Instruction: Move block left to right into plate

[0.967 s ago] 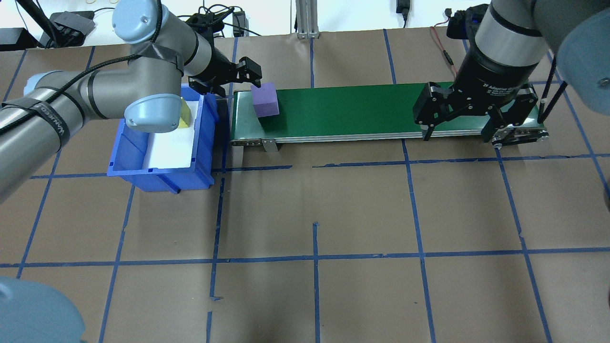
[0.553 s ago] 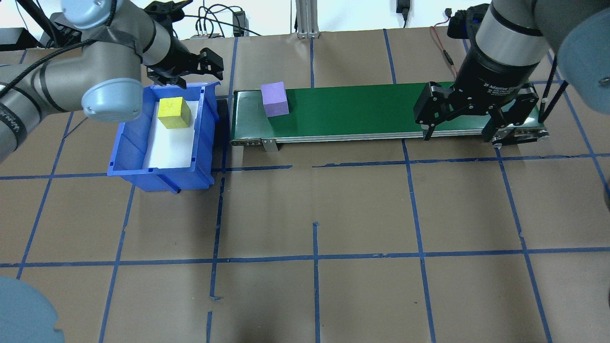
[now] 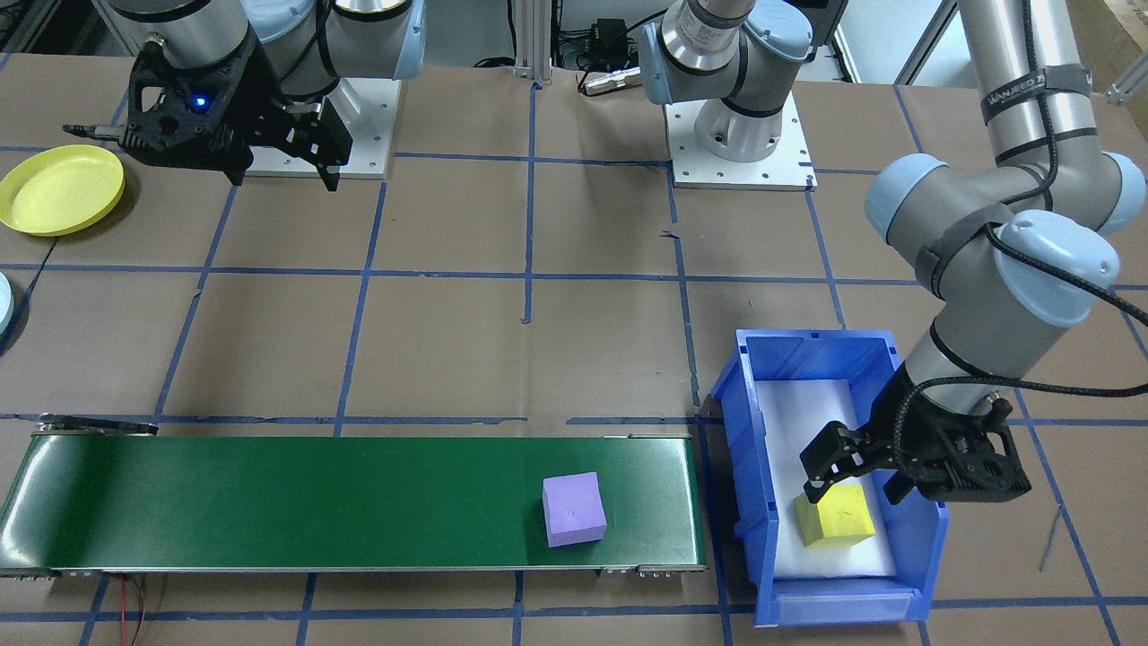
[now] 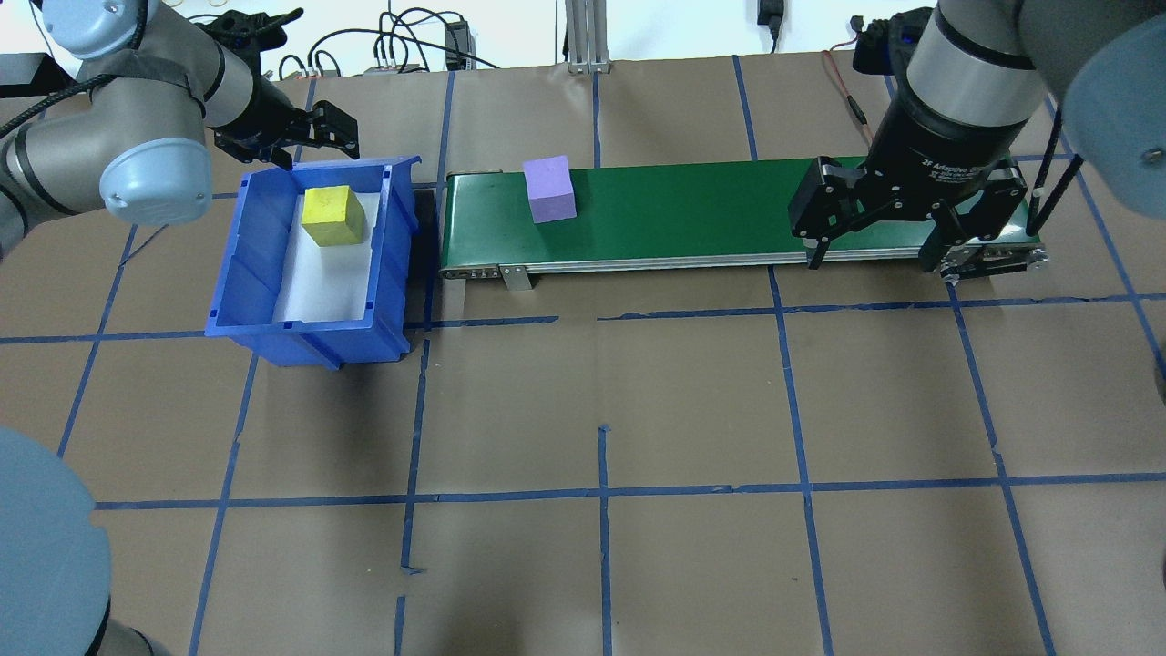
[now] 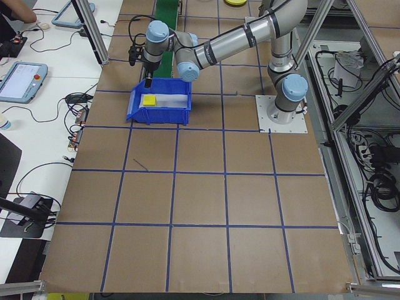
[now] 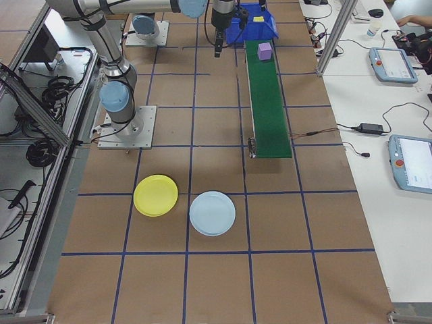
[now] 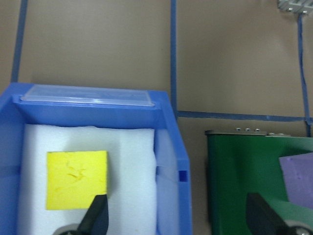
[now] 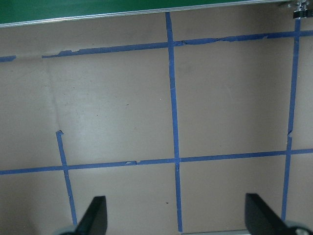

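Brown-papered table (image 4: 601,401): purple block (image 4: 550,189) rides green conveyor (image 4: 692,214) at upper left, well apart from right gripper (image 4: 873,257), fingers spread, empty. Left gripper (image 3: 856,484) hangs spread above yellow block (image 3: 836,518) in blue bin (image 3: 762,502); plate (image 3: 58,189) upper left.

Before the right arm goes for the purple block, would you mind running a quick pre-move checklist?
1. Purple block upright on belt: ok.
2. Right gripper open, empty: ok.
3. Left gripper open, clear of purple block: ok.
4. Yellow plate empty: ok.
5. Block within right gripper's reach: ok, the belt is bringing it closer.
6. Belt running: ok.
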Tool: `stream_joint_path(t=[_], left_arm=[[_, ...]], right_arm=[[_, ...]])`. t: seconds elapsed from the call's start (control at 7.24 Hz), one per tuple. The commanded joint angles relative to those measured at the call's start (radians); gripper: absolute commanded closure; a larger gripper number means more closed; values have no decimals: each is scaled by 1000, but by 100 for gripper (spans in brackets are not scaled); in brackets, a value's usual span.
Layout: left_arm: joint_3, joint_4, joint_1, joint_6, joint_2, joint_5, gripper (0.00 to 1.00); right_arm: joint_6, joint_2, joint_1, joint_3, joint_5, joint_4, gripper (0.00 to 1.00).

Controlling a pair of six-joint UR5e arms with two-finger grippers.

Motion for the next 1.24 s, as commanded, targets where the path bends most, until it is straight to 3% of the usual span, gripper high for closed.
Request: stream_joint_path(t=[0.0, 0.41, 0.55, 0.69, 0.97, 1.11], left_arm=[[50, 3, 8, -7, -95, 2, 0], [58, 6, 9, 3, -119, 19, 0], [50, 6, 9, 3, -131, 83, 0], [43, 6, 9, 3, -132, 86, 0], [33, 6, 9, 3, -137, 86, 0], [30, 9, 9, 2, -152, 85, 0]], right_arm=[[-1, 0, 1, 0, -1, 0, 0], [0, -4, 7, 8, -2, 9, 0], [-17, 0, -4, 11, -45, 8, 0], [-47, 3, -10, 3, -86, -4, 0], [-69, 14, -24, 3, -84, -131, 0], [-81, 17, -34, 3, -96, -133, 0]])
